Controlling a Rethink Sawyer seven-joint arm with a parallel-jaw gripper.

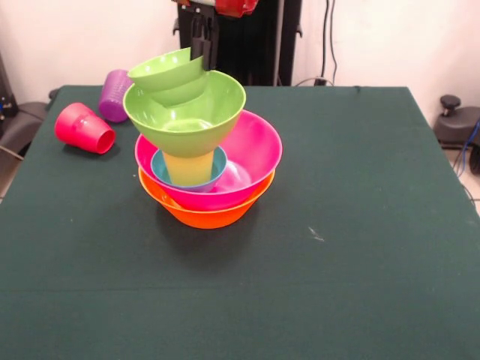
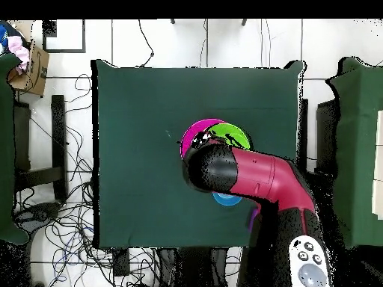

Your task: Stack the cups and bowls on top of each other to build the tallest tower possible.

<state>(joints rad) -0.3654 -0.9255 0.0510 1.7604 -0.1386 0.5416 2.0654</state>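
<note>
The tower (image 1: 206, 161) stands mid-table: the orange bowl (image 1: 204, 216) at the bottom, the pink bowl (image 1: 255, 154) in it, a blue bowl (image 1: 217, 171) inside that, and the yellow cup (image 1: 187, 166) bearing the medium green bowl (image 1: 187, 120). The small green bowl (image 1: 165, 71) lies tilted in the medium one. My gripper (image 1: 199, 46) comes down from above onto its right rim and looks shut on it. The red cup (image 1: 84, 128) lies on its side at the left, with the purple cup (image 1: 114, 95) behind it. In the overhead view the arm (image 2: 247, 176) hides most of the tower.
In the overhead view the pink bowl's rim (image 2: 196, 137) and the green bowl (image 2: 233, 137) show beyond the arm. A blue bowl (image 2: 227, 199) and a sliver of the purple cup (image 2: 253, 217) peek out beneath it. The green table (image 1: 360, 225) spreads to the right and front.
</note>
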